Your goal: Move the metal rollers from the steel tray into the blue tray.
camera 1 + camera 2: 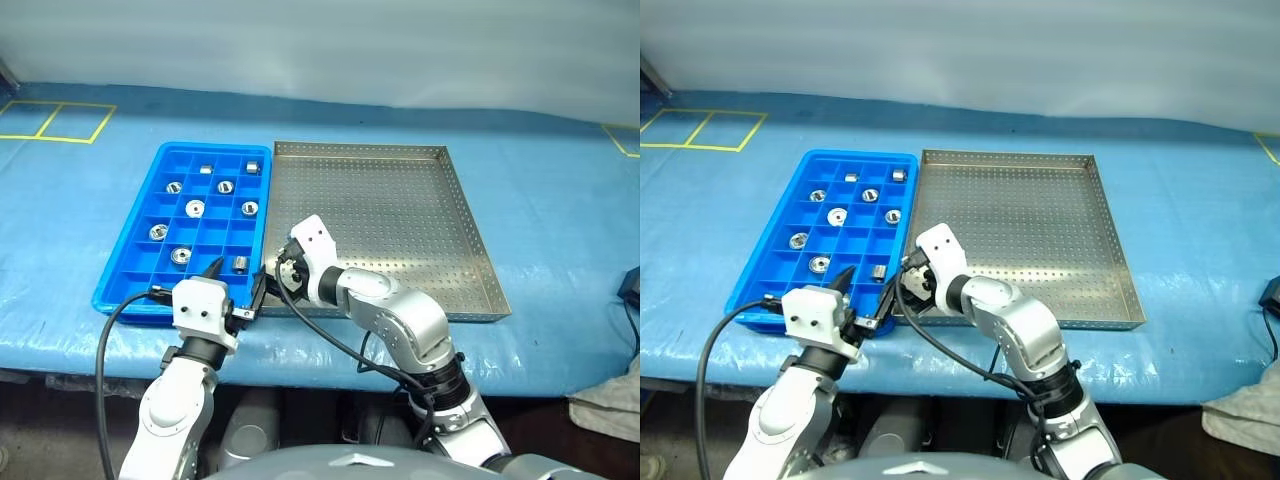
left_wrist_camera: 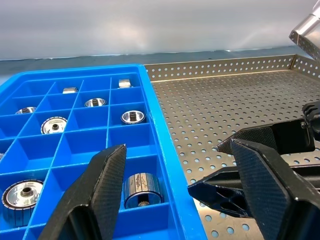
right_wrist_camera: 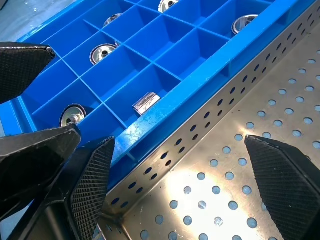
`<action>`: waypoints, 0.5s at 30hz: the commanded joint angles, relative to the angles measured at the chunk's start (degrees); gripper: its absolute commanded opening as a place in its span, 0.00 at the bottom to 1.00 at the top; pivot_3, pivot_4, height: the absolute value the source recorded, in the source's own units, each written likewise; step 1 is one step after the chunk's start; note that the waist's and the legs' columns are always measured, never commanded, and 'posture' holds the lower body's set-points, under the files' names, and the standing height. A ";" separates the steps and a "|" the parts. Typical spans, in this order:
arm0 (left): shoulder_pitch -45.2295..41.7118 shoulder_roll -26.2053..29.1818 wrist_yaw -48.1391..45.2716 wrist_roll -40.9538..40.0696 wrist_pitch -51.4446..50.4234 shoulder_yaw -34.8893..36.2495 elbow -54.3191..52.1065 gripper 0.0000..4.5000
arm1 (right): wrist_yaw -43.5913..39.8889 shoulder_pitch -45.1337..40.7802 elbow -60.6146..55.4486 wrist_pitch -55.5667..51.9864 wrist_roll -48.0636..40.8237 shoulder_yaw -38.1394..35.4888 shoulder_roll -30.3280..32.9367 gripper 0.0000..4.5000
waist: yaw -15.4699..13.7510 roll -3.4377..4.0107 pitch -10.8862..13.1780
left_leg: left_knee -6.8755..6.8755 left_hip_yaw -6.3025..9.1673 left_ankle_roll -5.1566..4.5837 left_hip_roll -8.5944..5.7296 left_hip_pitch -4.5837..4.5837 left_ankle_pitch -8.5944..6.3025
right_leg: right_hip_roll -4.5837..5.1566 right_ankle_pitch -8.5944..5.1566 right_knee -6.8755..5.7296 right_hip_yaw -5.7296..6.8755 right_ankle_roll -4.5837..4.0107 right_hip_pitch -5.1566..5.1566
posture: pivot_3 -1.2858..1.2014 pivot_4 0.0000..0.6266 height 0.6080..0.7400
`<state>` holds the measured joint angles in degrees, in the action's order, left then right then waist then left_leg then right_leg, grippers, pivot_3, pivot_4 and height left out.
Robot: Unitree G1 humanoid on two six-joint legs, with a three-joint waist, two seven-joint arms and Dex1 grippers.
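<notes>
The blue tray (image 1: 125,285) lies at the left, and several metal rollers (image 1: 195,209) sit in its compartments, one per cell. Its nearest one (image 2: 141,189) lies on its side just past my left gripper. The steel tray (image 1: 470,250) lies against the blue tray's right side, and its perforated floor shows bare metal. My left gripper (image 1: 237,282) hovers open over the blue tray's near right corner, holding nothing. My right gripper (image 3: 179,142) stands open and empty over the steel tray's near left corner, close beside the left gripper's fingers (image 3: 35,155).
Both trays rest on a blue-covered table (image 1: 560,200) whose front edge runs just below the grippers. Yellow tape marks (image 1: 60,120) lie at the far left. A black cable (image 1: 110,330) loops from my left wrist. A dark object (image 1: 630,285) sits at the right edge.
</notes>
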<state>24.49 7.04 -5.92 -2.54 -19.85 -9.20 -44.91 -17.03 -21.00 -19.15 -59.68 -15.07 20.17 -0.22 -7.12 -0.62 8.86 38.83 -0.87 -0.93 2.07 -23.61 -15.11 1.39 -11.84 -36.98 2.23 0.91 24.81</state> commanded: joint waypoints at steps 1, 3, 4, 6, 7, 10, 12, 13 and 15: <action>0.12 -0.71 2.17 1.54 -0.59 0.60 -1.26 0.81 | 0.15 0.07 -3.36 1.70 -0.57 0.60 -0.48 0.98 | 0.01 0.00 0.00 | 0.00 0.00 0.00 0.00 0.00 0.00 | 0.00 0.00 0.00 0.00 0.00 0.00 | 0.64 0.24 1.00; 0.33 -1.30 3.26 1.71 -0.76 1.21 -1.29 0.81 | 0.26 0.44 -3.55 1.82 -0.56 0.84 -0.36 0.98 | 0.01 0.00 0.00 | 0.00 0.01 0.00 0.00 0.00 0.00 | 0.00 0.00 0.00 0.00 0.01 -0.01 | 0.64 0.24 1.00; 0.45 -1.45 3.33 1.49 -0.80 1.38 -1.36 0.81 | 0.31 0.71 -3.77 1.78 -0.61 0.94 -0.30 0.98 | 0.01 0.00 0.00 | 0.00 0.02 0.00 0.00 0.01 0.00 | 0.00 0.01 0.00 0.00 0.02 -0.01 | 0.64 0.24 1.00; 0.49 -1.49 3.11 1.15 -0.99 1.55 -1.56 0.81 | 0.43 1.09 -4.20 1.64 -0.66 1.07 -0.22 0.98 | 0.00 0.00 0.00 | 0.00 0.03 0.00 0.00 0.00 0.00 | 0.00 0.01 0.00 0.00 0.02 -0.01 | 0.64 0.24 1.00; 0.53 -1.47 3.03 1.04 -1.00 1.61 -1.62 0.81 | 0.49 1.28 -4.43 1.59 -0.68 1.13 -0.19 0.98 | 0.01 0.00 0.00 | 0.00 0.03 0.00 0.00 0.00 0.00 | 0.01 0.00 0.01 0.01 0.01 -0.02 | 0.63 0.24 1.00; 0.40 -1.32 2.77 0.84 -1.27 1.67 -1.82 0.81 | 0.67 1.68 -4.85 1.52 -0.63 1.26 -0.09 0.98 | 0.10 0.00 0.00 | 0.02 0.03 0.00 0.01 0.02 0.00 | 0.01 -0.04 0.01 0.01 -0.06 -0.04 | 0.63 0.24 1.00; 0.04 -0.98 2.36 0.84 -1.55 1.62 -1.87 0.81 | 0.71 1.72 -4.96 1.50 -0.68 1.26 0.01 0.98 | 0.17 0.00 0.00 | 0.05 0.04 0.00 0.01 0.02 0.00 | 0.01 -0.04 0.01 0.01 -0.07 -0.05 | 0.63 0.24 1.00; -0.15 -0.96 2.30 0.82 -1.67 1.65 -1.88 0.81 | 0.71 1.70 -4.98 1.52 -0.67 1.28 0.08 0.98 | 0.21 0.00 0.00 | 0.06 0.04 0.00 0.01 0.02 0.00 | 0.01 -0.04 0.01 0.01 -0.07 -0.05 | 0.63 0.24 1.00; -0.52 -1.09 2.36 0.89 -1.82 1.70 -1.88 0.81 | 0.69 1.66 -5.05 1.50 -0.70 1.23 0.19 0.98 | 0.32 0.00 0.00 | 0.07 0.05 0.00 0.01 0.02 0.00 | 0.01 -0.04 0.00 0.01 -0.07 -0.06 | 0.63 0.24 1.00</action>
<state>24.35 6.07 -3.48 -1.21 -22.05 -7.36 -44.92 -16.26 -19.06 -21.23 -59.23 -15.12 21.14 0.12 -6.80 -0.62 8.86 38.90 -0.83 -0.93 2.07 -23.59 -15.11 1.40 -11.88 -36.97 2.24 0.84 24.75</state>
